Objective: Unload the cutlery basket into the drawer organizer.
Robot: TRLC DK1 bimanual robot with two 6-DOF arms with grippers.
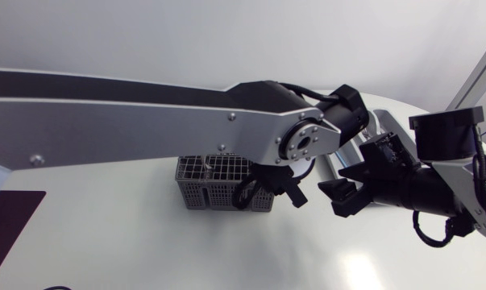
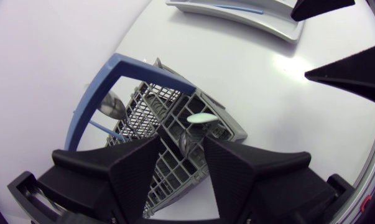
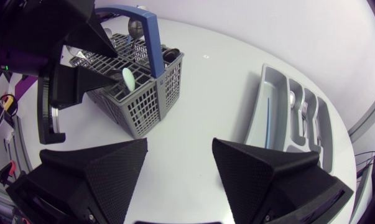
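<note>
My left arm [image 1: 130,121] comes in from the left edge of the head view and stretches across a smooth, glossy white table [image 1: 130,242]. The table carries a soft reflection near its front and curves away at a rounded rim on the far right. Left of centre stands the cutlery basket [image 1: 218,187], a grey mesh box with a blue handle [image 2: 97,93] arching over it. The left gripper [image 2: 182,142] hangs directly above the basket, its two wedge fingers a moderate gap apart and closed on nothing. Ahead of it a mint-green spoon [image 2: 201,117] pokes up from one compartment. A metal spoon [image 2: 114,106] and a thin blue stick [image 2: 104,130] stand at the far side under the handle. To the right of the basket is bare tabletop, and over it hovers the right gripper [image 3: 180,157], its fingers spread wide and empty. Further right, well apart from the basket, lies the drawer organizer [image 3: 259,124], a grey tray near the table's rim. One long slot holds a slim blue piece [image 3: 268,117], and the neighbouring slots hold a fork [image 3: 305,111] and a second metal spoon [image 3: 291,98]. My right arm [image 1: 460,193] enters from the right edge.
</note>
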